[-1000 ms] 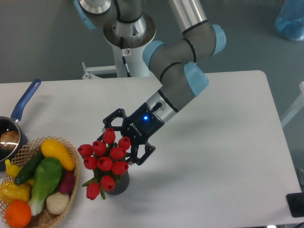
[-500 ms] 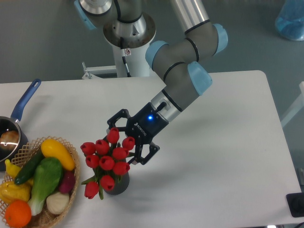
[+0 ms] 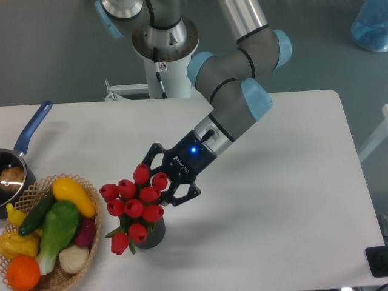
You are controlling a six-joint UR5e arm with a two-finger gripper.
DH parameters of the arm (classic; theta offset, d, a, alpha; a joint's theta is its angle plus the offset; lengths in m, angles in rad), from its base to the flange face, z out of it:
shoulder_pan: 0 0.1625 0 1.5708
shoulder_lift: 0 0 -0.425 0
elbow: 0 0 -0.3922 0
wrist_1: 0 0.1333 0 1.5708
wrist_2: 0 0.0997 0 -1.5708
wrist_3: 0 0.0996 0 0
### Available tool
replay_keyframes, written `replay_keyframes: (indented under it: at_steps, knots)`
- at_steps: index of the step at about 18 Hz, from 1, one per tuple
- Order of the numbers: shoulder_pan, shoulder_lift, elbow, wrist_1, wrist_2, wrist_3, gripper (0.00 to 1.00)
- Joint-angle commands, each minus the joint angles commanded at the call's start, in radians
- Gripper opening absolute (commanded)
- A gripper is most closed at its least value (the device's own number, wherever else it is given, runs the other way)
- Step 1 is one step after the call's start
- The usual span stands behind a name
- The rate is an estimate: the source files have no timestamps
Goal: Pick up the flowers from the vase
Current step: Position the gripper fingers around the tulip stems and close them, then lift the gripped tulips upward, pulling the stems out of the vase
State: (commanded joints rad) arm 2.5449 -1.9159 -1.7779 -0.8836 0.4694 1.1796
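Flowers (image 3: 134, 203) remain seated in the vase (image 3: 150, 235), which stands on the table (image 3: 285, 200) near its front edge; the red buds fan out above the round mouth and hide most of it, so only the lower right of the dark cylinder shows. Proceeding left to right: a blue-handled saucepan (image 3: 21, 157) sits at the far left edge, and a wicker basket (image 3: 60, 276) of vegetables lies just beside the bunch, close enough that a sideways pull risks brushing it. The bunch leans slightly toward the basket, with one bud drooping over the vase's left side. To the right, the gripper (image 3: 159, 179) approaches from the upper right at a slant, an angle that keeps the arm away from the basket. Its fingers (image 3: 185, 195) appear partly closed around the upper right buds, one finger above and one below; whether they press on the buds or only bracket them cannot be determined. The stems are hidden beneath the buds, so a grip there cannot be confirmed. Judged from this, the lift is not yet done.
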Motion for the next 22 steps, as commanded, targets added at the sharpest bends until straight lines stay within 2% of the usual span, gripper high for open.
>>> replay_keyframes:
  at_steps: [1, 5, 6, 7, 16, 22]
  knots:
    - [0.003, 0.000, -0.002, 0.000, 0.000, 0.000, 0.31]
    - [0.011, 0.000, -0.002, 0.000, -0.002, 0.000, 0.29]
    - [0.011, 0.002, -0.002, 0.000, -0.003, 0.000, 0.22]
    - [0.012, 0.002, -0.003, 0.000, -0.006, 0.000, 0.21]
    - [0.018, 0.021, -0.012, 0.000, -0.086, -0.003, 0.21]
    - [0.049, 0.084, -0.020, -0.003, -0.124, -0.029, 0.21]
